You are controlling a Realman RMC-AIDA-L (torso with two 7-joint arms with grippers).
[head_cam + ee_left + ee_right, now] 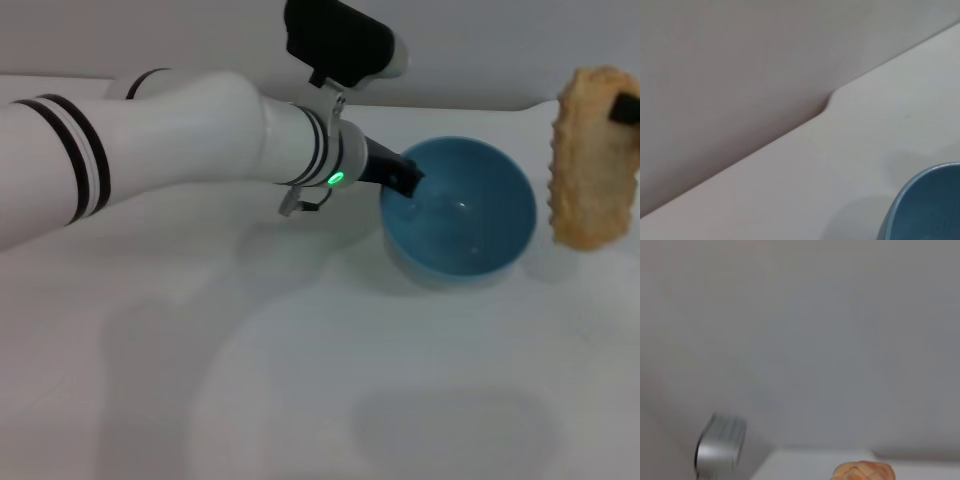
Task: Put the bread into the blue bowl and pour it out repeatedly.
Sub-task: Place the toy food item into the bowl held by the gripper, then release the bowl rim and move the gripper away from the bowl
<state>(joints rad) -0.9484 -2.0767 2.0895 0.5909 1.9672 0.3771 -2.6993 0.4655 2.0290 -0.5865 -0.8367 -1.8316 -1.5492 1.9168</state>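
my left hand (pixel 405 178) is at the blue bowl (pixel 460 205), which sits on the counter (pixel 250 380) toward its far right part, not far from the back edge. the dark fingers reach the bowl's near-left rim and seem to be pinching it, one finger dipping inside the wall, though i cannot make out exactly how tight the grip is. i judge i hold the rim there so the bowl stays put while something drops in, and so i can tip it afterwards without changing my grip. the bowl is empty and upright, its mouth facing up. my left wrist view shows only a slice of that blue rim (pixel 925 205) and the bare counter running to the back edge.

my right hand (pixel 627 106) is up in the air past the counter's right side, closed on the bread (pixel 595 160). the loaf hangs long-ways, nearly vertical, its flat tan underside with the scalloped edge turned toward the head camera. it is to the right of the bowl and clear above the counter, touching nothing but my fingers. carrying it end-down probably makes it easier to lower it into the deep bowl. in my right wrist view just the loaf's tip (pixel 862 471) shows.

the drop into the bowl is not yet done; the bread has to travel left over the rim first.
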